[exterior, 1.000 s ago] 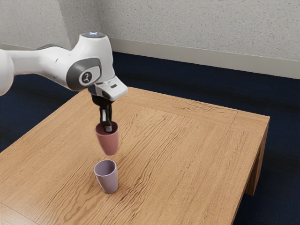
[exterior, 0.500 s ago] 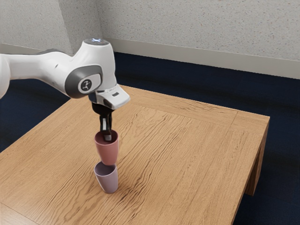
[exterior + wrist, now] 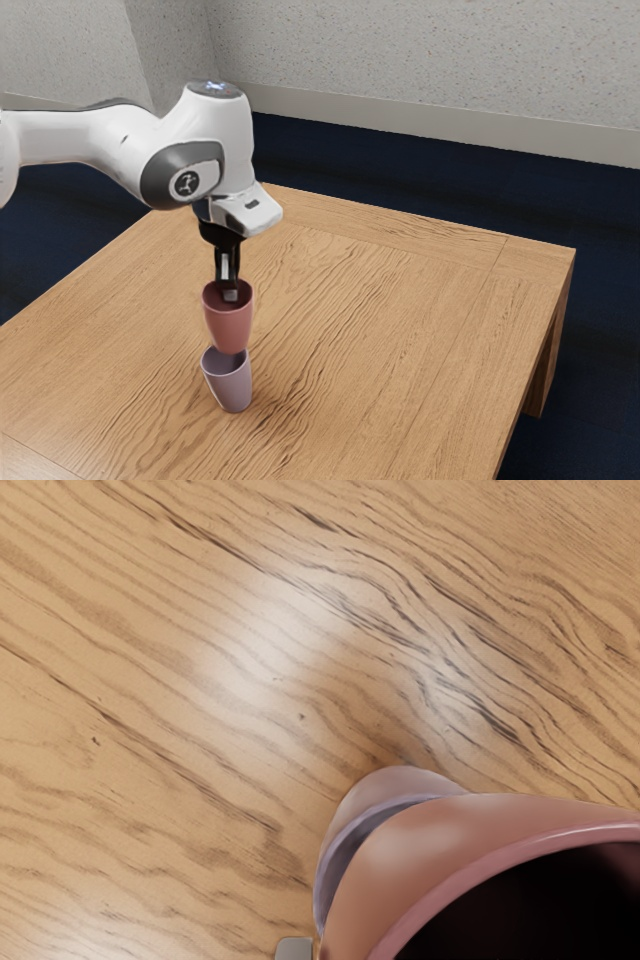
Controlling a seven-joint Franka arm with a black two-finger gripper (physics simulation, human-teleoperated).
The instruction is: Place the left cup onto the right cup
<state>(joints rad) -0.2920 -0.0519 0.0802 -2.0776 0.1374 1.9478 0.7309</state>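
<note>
Pink cup (image 3: 228, 318) is held with its base just at the mouth of the lilac cup (image 3: 228, 382), near the front of the wooden surface (image 3: 400, 300). A second ago it hung clear above the lilac cup with a gap between them. Half a second ago its base was already over the mouth, and since then it has hardly dropped further, and it has not seated yet. The tool (image 3: 230, 284) remains clamped on the pink cup's rim, one finger inside the wall and one outside, with the arm reaching in from the exterior view's left. From the wrist camera, the lilac cup's rim (image 3: 338, 852) curves out from beneath the pink cup's side (image 3: 470, 865), the two roughly in line. The pink cup looks upright. The placing is not done yet. What remains, by this reading, is to line the pink cup up, lower it in, then let go and lift straight up without tipping the pair.
</note>
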